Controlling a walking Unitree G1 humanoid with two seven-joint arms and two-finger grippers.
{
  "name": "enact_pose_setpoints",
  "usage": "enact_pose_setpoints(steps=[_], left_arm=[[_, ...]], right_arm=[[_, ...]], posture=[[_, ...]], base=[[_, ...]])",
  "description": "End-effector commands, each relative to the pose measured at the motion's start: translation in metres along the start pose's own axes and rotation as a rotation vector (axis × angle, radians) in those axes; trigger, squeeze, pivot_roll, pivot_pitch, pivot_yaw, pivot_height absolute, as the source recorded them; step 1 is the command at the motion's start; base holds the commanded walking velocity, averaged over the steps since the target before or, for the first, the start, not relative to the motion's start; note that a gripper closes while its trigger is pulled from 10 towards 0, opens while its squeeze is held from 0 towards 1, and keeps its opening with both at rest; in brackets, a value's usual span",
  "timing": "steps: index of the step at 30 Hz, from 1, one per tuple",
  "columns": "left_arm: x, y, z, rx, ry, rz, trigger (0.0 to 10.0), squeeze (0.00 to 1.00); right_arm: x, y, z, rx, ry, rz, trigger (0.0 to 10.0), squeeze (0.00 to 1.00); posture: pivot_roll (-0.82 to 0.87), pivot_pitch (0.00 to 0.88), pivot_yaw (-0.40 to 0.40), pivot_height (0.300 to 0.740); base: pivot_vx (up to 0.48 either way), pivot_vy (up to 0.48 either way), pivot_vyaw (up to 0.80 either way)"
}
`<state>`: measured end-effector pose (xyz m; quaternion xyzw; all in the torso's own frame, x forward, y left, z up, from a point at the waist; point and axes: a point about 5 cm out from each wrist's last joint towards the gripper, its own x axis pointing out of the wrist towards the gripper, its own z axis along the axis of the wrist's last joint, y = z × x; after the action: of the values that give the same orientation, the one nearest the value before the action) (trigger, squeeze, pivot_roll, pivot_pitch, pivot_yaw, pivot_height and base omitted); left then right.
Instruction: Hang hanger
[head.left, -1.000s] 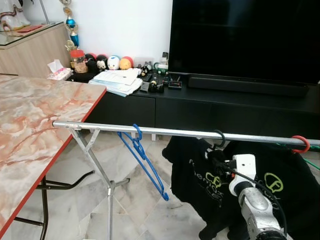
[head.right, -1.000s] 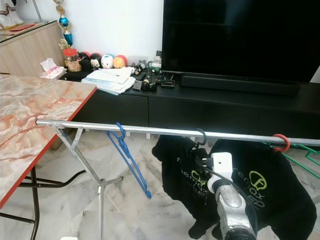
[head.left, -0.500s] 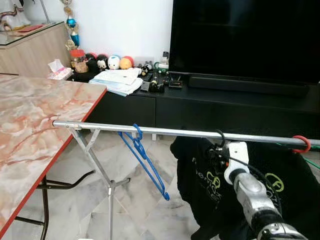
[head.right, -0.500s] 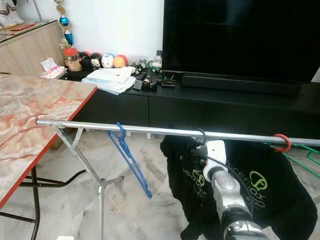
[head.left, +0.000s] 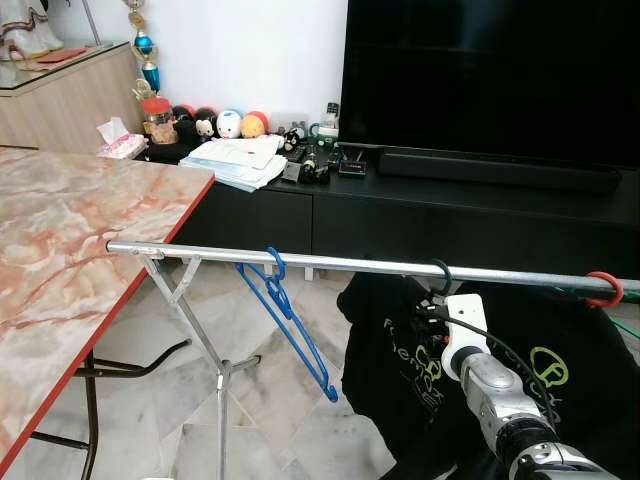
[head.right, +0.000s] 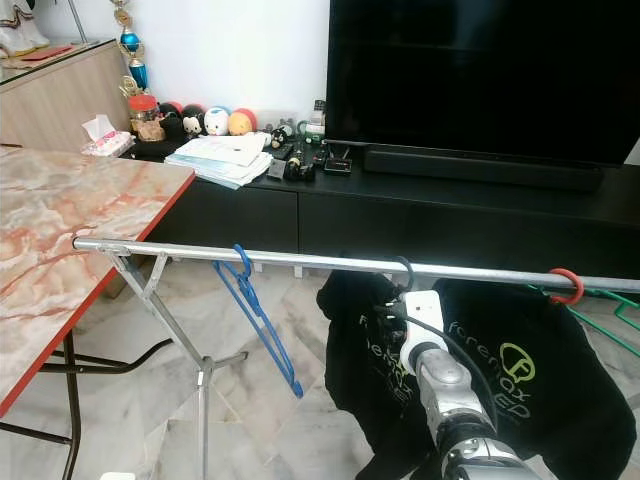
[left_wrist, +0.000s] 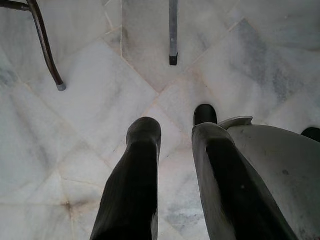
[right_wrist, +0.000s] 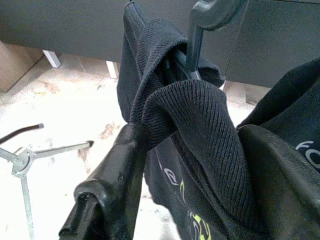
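Note:
A black hanger hook (head.left: 440, 276) sits over the silver rail (head.left: 350, 265) of a drying rack, carrying a black shirt (head.left: 385, 350) with green print. My right gripper (head.left: 432, 312) is just under the rail at the shirt's collar. In the right wrist view its two fingers (right_wrist: 117, 180) press on either side of the ribbed collar (right_wrist: 200, 115), below the hanger's neck (right_wrist: 192, 40). A bare blue hanger (head.left: 290, 320) hangs further left on the rail. My left gripper (left_wrist: 177, 130) hangs idle over the floor, with a narrow gap between its fingers.
A red hook (head.left: 601, 289) sits at the rail's right end. A marble-patterned table (head.left: 70, 230) stands at the left. Behind the rack is a low black cabinet (head.left: 400, 200) with a large TV (head.left: 490, 70) and small items. The rack's legs (head.left: 215, 380) stand on marble floor.
My right gripper and the black shirt have moved only slightly. The hook has stayed on the rail.

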<state>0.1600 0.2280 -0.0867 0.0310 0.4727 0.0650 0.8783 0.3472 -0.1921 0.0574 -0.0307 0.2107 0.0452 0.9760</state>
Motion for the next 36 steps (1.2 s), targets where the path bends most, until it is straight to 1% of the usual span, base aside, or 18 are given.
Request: enact_pose_setpoints(steps=[1,3,6,7,11,12,17,18,19,20,26,27,28,29,30,31,34,36], left_arm=[[-0.001,0.009,-0.001,-0.006,-0.008,0.009,10.0,0.0],[-0.002,0.013,-0.001,-0.006,-0.009,0.012,10.0,0.0],[-0.006,0.03,-0.008,-0.009,-0.001,0.028,10.0,0.0],[-0.007,0.033,-0.01,-0.009,0.002,0.03,10.0,0.0],[-0.009,0.04,-0.015,-0.01,0.011,0.036,10.0,0.0],[-0.011,0.044,-0.021,-0.011,0.021,0.041,10.0,0.0],[-0.013,0.047,-0.025,-0.012,0.03,0.043,10.0,0.0],[-0.013,0.046,-0.027,-0.012,0.035,0.044,10.0,0.0],[-0.013,0.046,-0.027,-0.012,0.038,0.044,10.0,0.0],[-0.013,0.046,-0.027,-0.012,0.039,0.042,10.0,0.0],[-0.01,0.032,-0.025,-0.01,0.038,0.025,10.0,0.0],[-0.009,0.029,-0.023,-0.01,0.036,0.021,10.0,0.0],[-0.007,0.022,-0.021,-0.009,0.034,0.012,10.0,0.0],[-0.006,0.017,-0.019,-0.009,0.031,0.003,10.0,0.0],[-0.006,0.017,-0.019,-0.009,0.031,0.003,10.0,0.0],[-0.005,0.012,-0.018,-0.008,0.03,-0.007,10.0,0.0],[-0.005,0.008,-0.017,-0.006,0.03,-0.012,10.0,0.0],[-0.004,0.007,-0.016,-0.004,0.03,-0.011,10.0,0.0]], right_arm=[[0.001,0.002,0.001,0.053,-0.007,0.003,0.0,0.0],[0.001,0.002,0.001,0.066,-0.006,0.007,0.0,0.0],[0.001,0.004,-0.003,0.068,0.012,0.008,0.0,0.0],[0.001,0.004,-0.003,0.069,0.014,0.008,0.0,0.0],[0.001,0.004,-0.004,0.074,0.018,0.01,0.0,0.0],[0.0,0.005,-0.007,0.076,0.034,0.008,0.0,0.0],[0.0,0.006,-0.009,0.074,0.047,0.006,0.0,0.0],[0.0,0.007,-0.011,0.072,0.057,0.005,2.2,0.0],[0.0,0.008,-0.012,0.072,0.061,0.004,6.5,0.0],[0.0,0.008,-0.013,0.073,0.063,0.003,10.0,0.0],[0.0,0.007,-0.014,0.084,0.06,-0.004,10.0,0.0],[0.0,0.007,-0.014,0.088,0.058,-0.007,9.1,0.0],[-0.001,0.007,-0.015,0.092,0.063,-0.013,10.0,0.0],[-0.001,0.007,-0.017,0.093,0.07,-0.015,10.0,0.0],[-0.001,0.007,-0.017,0.093,0.07,-0.015,10.0,0.0],[-0.001,0.006,-0.019,0.099,0.079,-0.023,10.0,0.0],[-0.002,0.006,-0.02,0.109,0.083,-0.032,10.0,0.0],[-0.002,0.008,-0.021,0.148,0.07,-0.037,10.0,0.0]], posture=[[0.12,0.0,0.006,0.74],[0.12,0.0,0.006,0.74],[0.12,0.0,0.007,0.74],[0.12,0.0,0.008,0.74],[0.12,0.0,0.008,0.74],[0.12,0.0,0.009,0.74],[0.12,0.0,0.009,0.74],[0.12,0.0,0.01,0.74],[0.12,0.0,0.011,0.74],[0.12,0.0,0.012,0.74],[0.13,0.0,0.013,0.74],[0.13,0.0,0.013,0.74],[0.13,0.0,0.014,0.74],[0.13,0.0,0.015,0.74],[0.13,0.0,0.015,0.74],[0.13,0.0,0.016,0.74],[0.13,0.0,0.019,0.74],[0.14,0.0,0.023,0.74]], base=[[0.0,0.0,0.0],[0.0,0.0,0.0],[0.0,0.0,0.0],[0.0,0.0,0.0],[0.0,0.0,0.0],[0.0,0.0,0.0],[0.0,0.0,0.0],[0.0,0.0,0.0],[0.0,0.0,0.0],[0.0,0.0,0.0],[0.0,0.0,0.0],[0.0,0.0,0.0],[0.0,0.0,0.0],[0.0,0.0,0.0],[0.0,0.0,0.0],[0.0,0.0,0.0],[0.0,0.0,0.0],[0.0,0.0,0.0]])
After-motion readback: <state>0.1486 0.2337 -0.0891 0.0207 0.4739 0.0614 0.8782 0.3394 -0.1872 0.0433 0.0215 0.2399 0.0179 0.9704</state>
